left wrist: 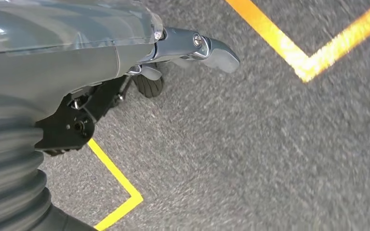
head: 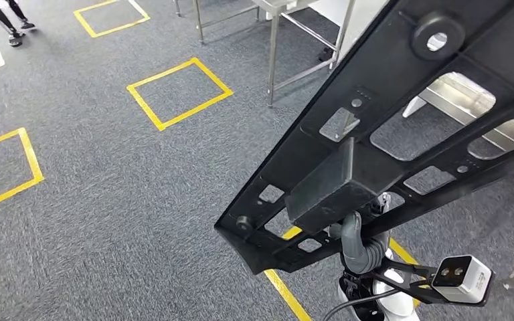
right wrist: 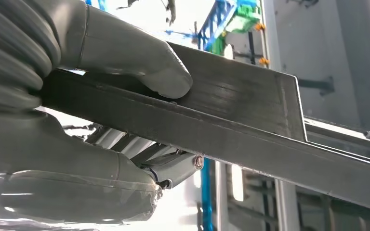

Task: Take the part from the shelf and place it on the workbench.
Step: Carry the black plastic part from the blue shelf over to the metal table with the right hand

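Right robot hand [right wrist: 101, 120] clamps the black part [head: 388, 127]: the thumb [right wrist: 139, 60] presses on one face and the darker fingers [right wrist: 168, 166] curl under the other. In the head view the part is carried in the air above the grey carpet floor [head: 107, 187] with yellow tape squares [head: 179, 92], and it stretches far away from the hand. It is a long flat frame with many cut-out windows and a solid block near the held end. I judge it stiff and not very light; held near one end, it will pull down at the far end, so a grasp close to the block seems wise. The left robot hand [left wrist: 192, 48] hangs over the floor, holding nothing; whether its fingers are apart, I cannot tell. A metal-legged tabletop [head: 274, 7] stands well ahead.
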